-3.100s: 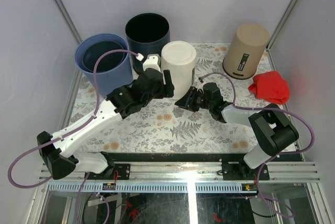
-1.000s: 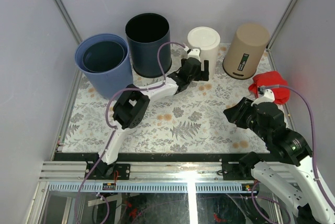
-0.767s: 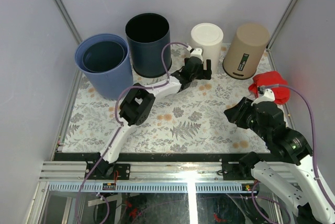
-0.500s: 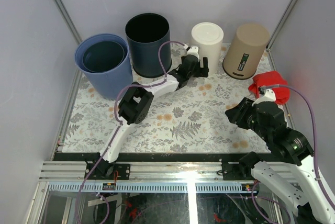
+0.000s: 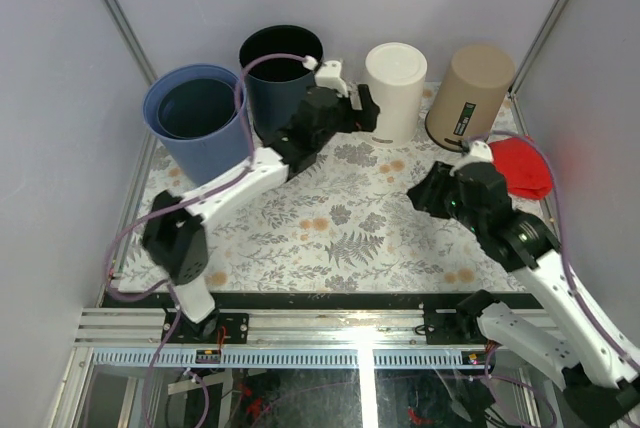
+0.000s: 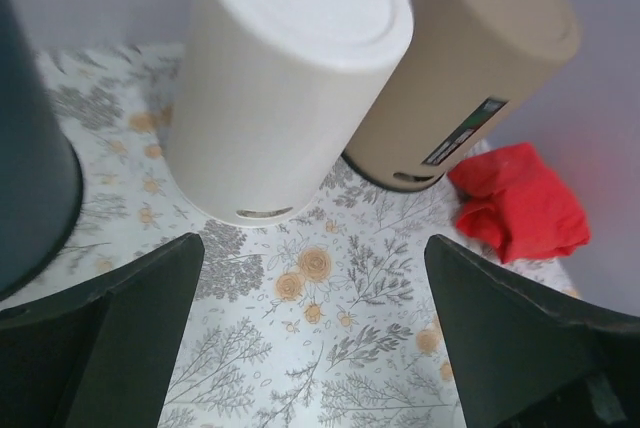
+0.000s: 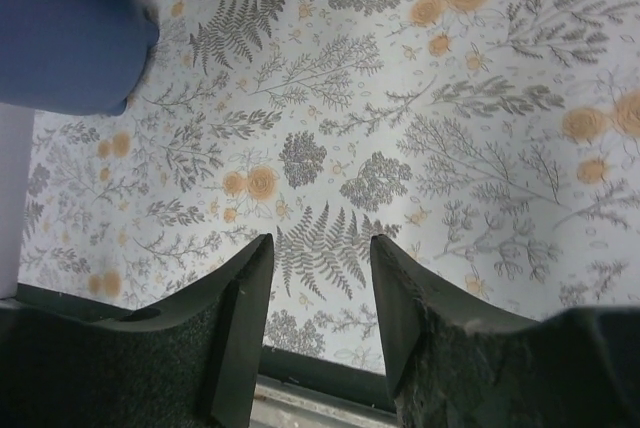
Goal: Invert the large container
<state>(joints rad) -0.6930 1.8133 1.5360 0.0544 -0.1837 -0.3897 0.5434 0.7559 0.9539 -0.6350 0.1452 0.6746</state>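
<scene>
The large white container [image 5: 397,78] stands base up at the back of the table, between a dark navy bin [image 5: 282,78] and a tan bin [image 5: 470,93]. My left gripper [image 5: 368,118] hovers just left of it, raised off the table, open wide and touching nothing. In the left wrist view the white container [image 6: 290,88] is ahead of the left gripper [image 6: 315,338], with only the patterned cloth between the fingers. My right gripper [image 5: 417,194] hangs open over the table's right half. The right gripper [image 7: 318,288] holds nothing in its own wrist view.
Two nested blue bins [image 5: 195,118] stand upright at the back left, next to the open navy bin. The tan bin is base up. A red cloth [image 5: 525,163] lies at the right edge. Metal frame posts rise at the back corners.
My left arm has moved toward the back of the table, beside the white container, its jaws spreading clearly wider. My right gripper has moved right and lifted.
</scene>
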